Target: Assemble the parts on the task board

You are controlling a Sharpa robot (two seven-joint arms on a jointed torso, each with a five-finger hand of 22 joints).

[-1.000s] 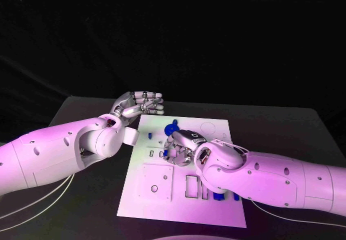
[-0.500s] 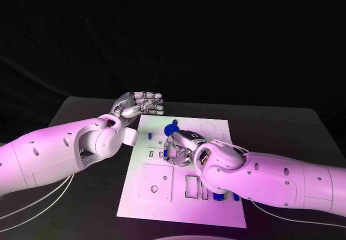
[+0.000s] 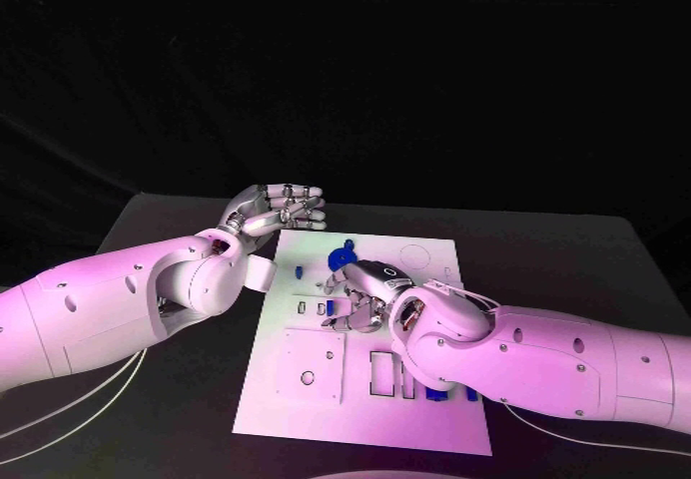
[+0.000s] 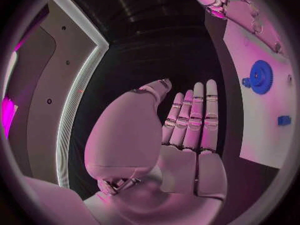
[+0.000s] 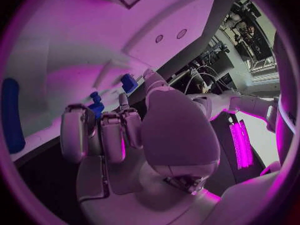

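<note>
Task board [image 3: 310, 394] flat at mid-table, blue parts [image 3: 407, 386] lying beside slots near its right front edge. Farther in, right hand [image 3: 363, 297] above the board's middle, fingers curled over a small blue part [image 5: 95, 106]; whether actually gripped, cannot tell. Blue gear [image 3: 342, 258] just beyond. Left hand [image 3: 277, 209] at the far left corner, fingers straight and close together, holding nothing.

The head camera looks down on the bench [image 3: 576, 249] from above; each wrist camera sits close behind its own robot hand (fisheye), sharing the task board [image 3: 417, 419].
</note>
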